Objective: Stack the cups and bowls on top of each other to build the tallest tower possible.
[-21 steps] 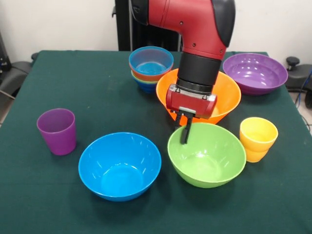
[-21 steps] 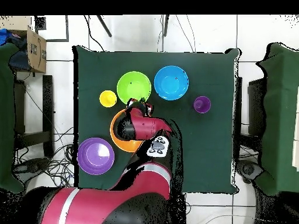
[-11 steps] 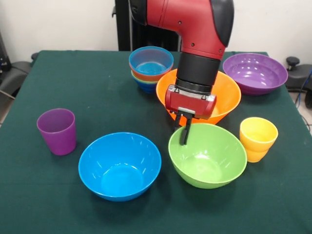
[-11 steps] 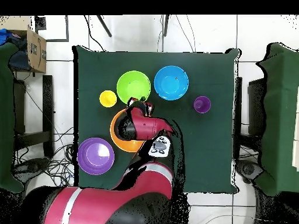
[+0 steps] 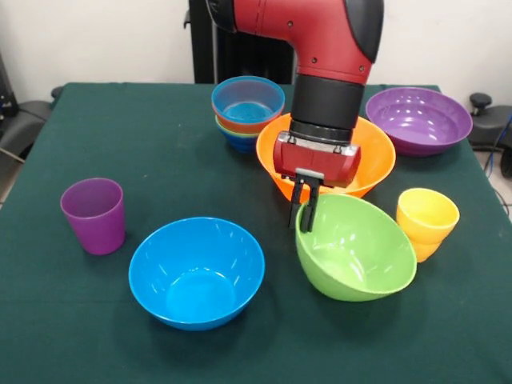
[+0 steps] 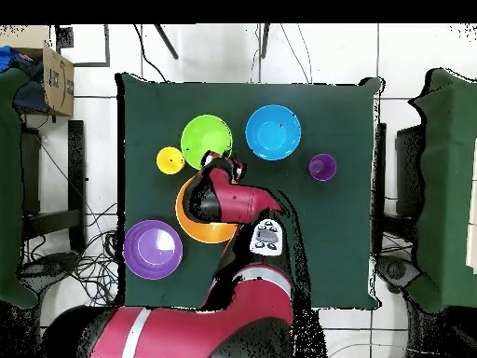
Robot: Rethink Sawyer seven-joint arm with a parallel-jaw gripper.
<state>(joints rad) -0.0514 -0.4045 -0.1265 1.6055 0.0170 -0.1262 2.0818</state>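
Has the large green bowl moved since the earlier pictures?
Yes. The green bowl, gripped at its rim by the claw, has tipped up and shifted toward the yellow cup.

The arm (image 5: 320, 32) has glossy red casing with rounded black end caps and small dark screw recesses set into the shell; a matte black cylindrical wrist section follows, ending in a silver ring above a boxy red gripper housing. Two thin black prongs form the gripper (image 5: 304, 210), with a small pale plate at their root. From overhead, the arm shows a grey-white panel with dark buttons on its red shell, a pale stripe across the lower link, and a broad red base segment.
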